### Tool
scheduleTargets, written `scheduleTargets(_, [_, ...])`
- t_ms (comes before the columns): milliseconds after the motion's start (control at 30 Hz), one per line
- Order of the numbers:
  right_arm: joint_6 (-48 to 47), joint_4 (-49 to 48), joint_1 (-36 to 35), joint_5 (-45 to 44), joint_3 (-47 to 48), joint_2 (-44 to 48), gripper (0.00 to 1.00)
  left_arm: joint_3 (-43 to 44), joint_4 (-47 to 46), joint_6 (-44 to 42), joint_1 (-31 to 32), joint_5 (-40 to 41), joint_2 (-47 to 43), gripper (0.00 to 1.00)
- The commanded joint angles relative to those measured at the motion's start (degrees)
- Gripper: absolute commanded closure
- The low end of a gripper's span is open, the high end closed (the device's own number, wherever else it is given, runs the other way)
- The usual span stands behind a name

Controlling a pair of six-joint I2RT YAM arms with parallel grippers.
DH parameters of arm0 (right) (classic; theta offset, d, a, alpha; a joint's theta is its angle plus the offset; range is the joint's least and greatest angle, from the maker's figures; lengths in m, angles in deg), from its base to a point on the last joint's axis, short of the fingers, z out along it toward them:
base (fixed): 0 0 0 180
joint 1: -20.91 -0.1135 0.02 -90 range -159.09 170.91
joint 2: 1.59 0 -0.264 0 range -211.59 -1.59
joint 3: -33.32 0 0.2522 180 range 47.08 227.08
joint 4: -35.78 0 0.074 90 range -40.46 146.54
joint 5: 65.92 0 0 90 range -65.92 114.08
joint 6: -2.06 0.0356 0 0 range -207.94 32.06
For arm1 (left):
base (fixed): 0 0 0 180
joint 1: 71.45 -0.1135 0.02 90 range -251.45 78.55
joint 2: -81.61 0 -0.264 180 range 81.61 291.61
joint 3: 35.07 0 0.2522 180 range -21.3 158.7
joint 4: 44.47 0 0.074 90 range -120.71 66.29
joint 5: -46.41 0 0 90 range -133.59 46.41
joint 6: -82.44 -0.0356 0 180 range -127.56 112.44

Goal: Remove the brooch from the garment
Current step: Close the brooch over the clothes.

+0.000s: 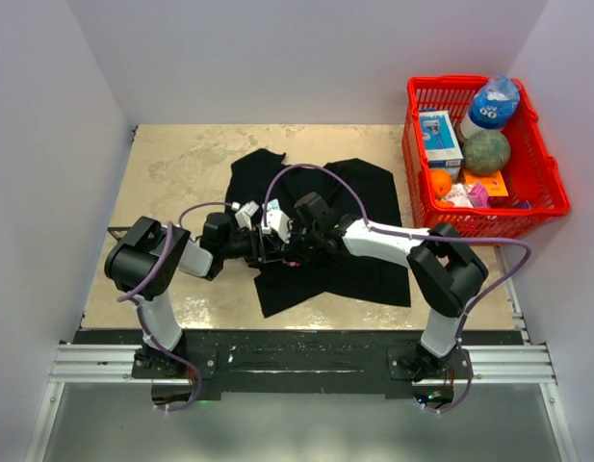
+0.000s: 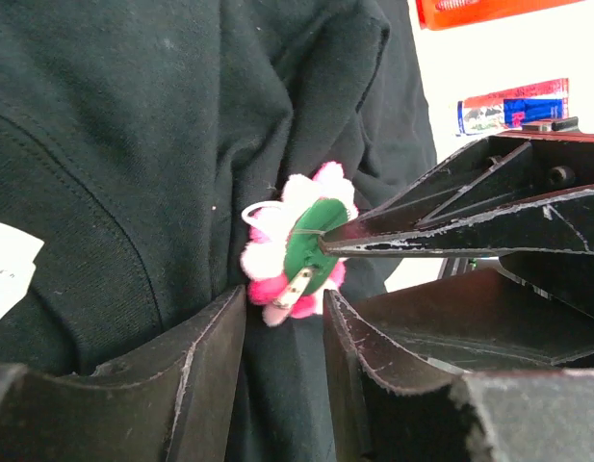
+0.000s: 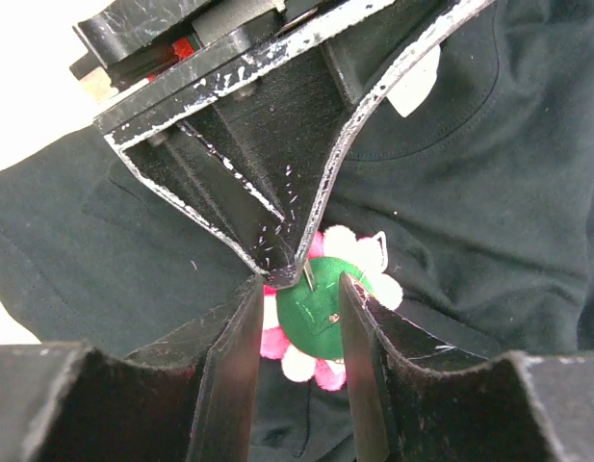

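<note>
The garment (image 1: pixel 374 192), a black short-sleeved shirt lying rumpled on the table (image 1: pixel 181 164), is limp cloth that will lift and drag with anything fixed to it. It probably wants holding down beside the work, not a straight pull. Both arms meet over its middle. The left gripper (image 2: pixel 282 300) has its jaws parted, and the lower petals of the brooch (image 2: pixel 301 241) dip into the gap; I cannot tell whether either pad touches them. The right gripper (image 3: pixel 298 284) stands with its jaws apart on either side of the brooch, and whether they press on it is not clear. The brooch sits on a raised fold near the shirt's centre, its back turned toward both wrist cameras. It looks light and small, with soft pink and white petals that would crush or slip. The stiffer green backing (image 3: pixel 321 310) seems the better hold, and the metal pin (image 2: pixel 297 287) is the part to free. The top view gives the shirt's whole spread and the red basket (image 1: pixel 410 135) close beside it at the right, but the grippers hide most of the brooch there. The left wrist view shows one right fingertip touching the backing, and a white label (image 2: pixel 8 265). The right wrist view shows the backing face-on, with the left gripper's tip at the pin.
</note>
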Motion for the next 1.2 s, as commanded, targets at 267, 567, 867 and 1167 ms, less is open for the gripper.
scheduleTargets(267, [-7.5, -4.3, -0.5, -2.5, 0.5, -2.1, 0.65, 0.6, 15.6, -7.3, -5.0, 3.7, -2.3, 0.48])
scheduleTargets(567, [-9.3, -3.9, -0.5, -4.3, 1.9, -2.4, 0.68, 0.3, 20.4, -9.9, -10.8, -5.6, -3.3, 0.43])
scheduleTargets(867, [-4.3, -2.4, -0.5, -7.4, 2.1, 0.3, 0.68, 0.1, 8.6, -2.9, -10.2, -9.5, 1.8, 0.52])
scheduleTargets(1167, [-1.0, 0.3, -0.4, -7.5, 3.3, 0.1, 0.64, 1.0, 5.7, -2.2, -6.4, -6.5, 5.5, 0.55])
